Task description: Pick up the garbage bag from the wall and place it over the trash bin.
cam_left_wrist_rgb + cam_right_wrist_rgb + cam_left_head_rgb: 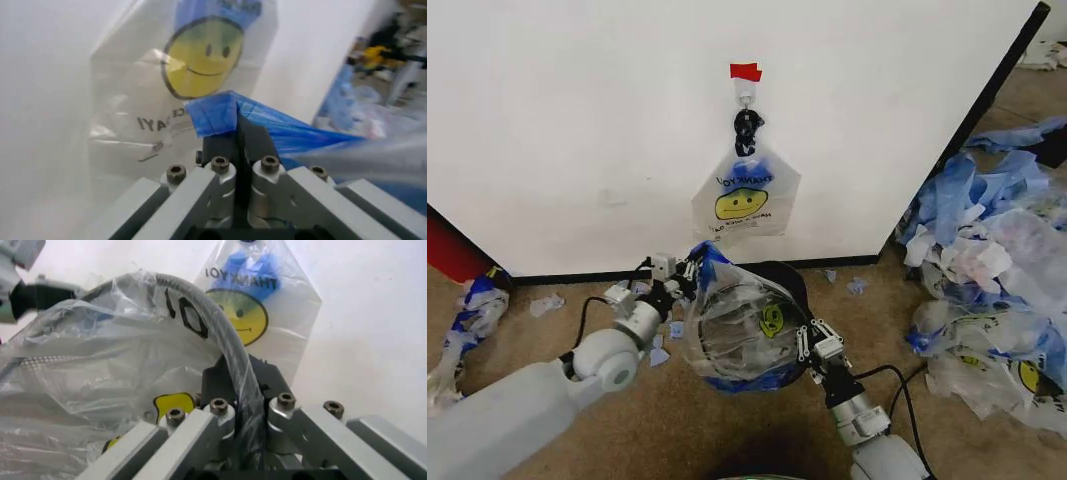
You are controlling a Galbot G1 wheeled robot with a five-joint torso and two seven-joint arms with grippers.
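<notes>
A translucent garbage bag [737, 330] with blue handles is stretched open over the black wire-mesh trash bin [792, 280] on the floor below the wall [577, 120]. My left gripper [682, 270] is shut on its blue handle [220, 112] at the bin's far left side. At the near right rim, my right gripper [810, 343] is shut on the bag's edge [227, 350]. A second smiley bag [745, 200] hangs from the red-taped hook [745, 92] just behind.
A big heap of loose plastic bags [997, 260] covers the floor to the right. A red object [452, 255] and a crumpled bag [477, 305] lie at the left, with small blue scraps [547, 303] along the wall's base.
</notes>
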